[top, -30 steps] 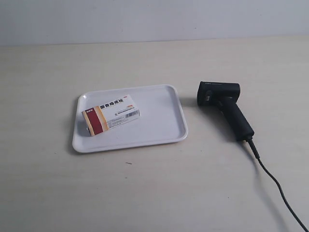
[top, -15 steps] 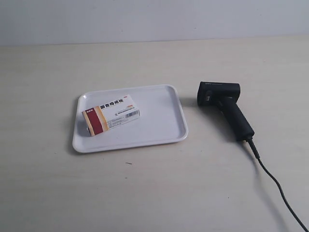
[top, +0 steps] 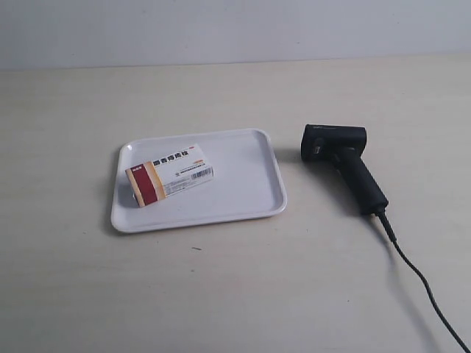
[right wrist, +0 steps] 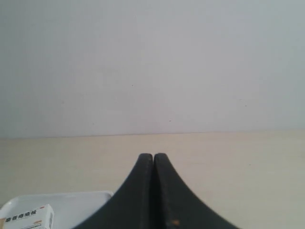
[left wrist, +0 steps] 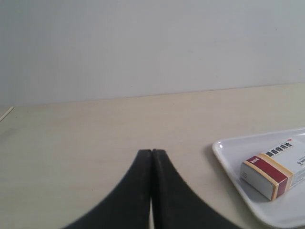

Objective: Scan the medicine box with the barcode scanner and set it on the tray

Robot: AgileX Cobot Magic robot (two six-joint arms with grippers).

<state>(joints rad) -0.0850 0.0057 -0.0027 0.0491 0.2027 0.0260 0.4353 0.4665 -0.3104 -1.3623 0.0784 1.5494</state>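
The medicine box (top: pixel 169 175) lies flat inside the white tray (top: pixel 250 191), toward the tray's left part, its red and tan band at the near-left end. The black barcode scanner (top: pixel 342 163) lies on the table to the right of the tray, its cable (top: pixel 423 283) trailing to the lower right. No arm shows in the exterior view. My left gripper (left wrist: pixel 152 153) is shut and empty, with the tray (left wrist: pixel 228 164) and box (left wrist: pixel 271 169) off to one side. Shut and empty too is my right gripper (right wrist: pixel 153 156); the tray's corner (right wrist: pixel 90 196) and box (right wrist: pixel 31 217) lie beside it.
A pale wooden table (top: pixel 221 294) carries everything. A light wall (top: pixel 235 29) stands behind its far edge. A tiny dark speck (top: pixel 196 248) lies just in front of the tray.
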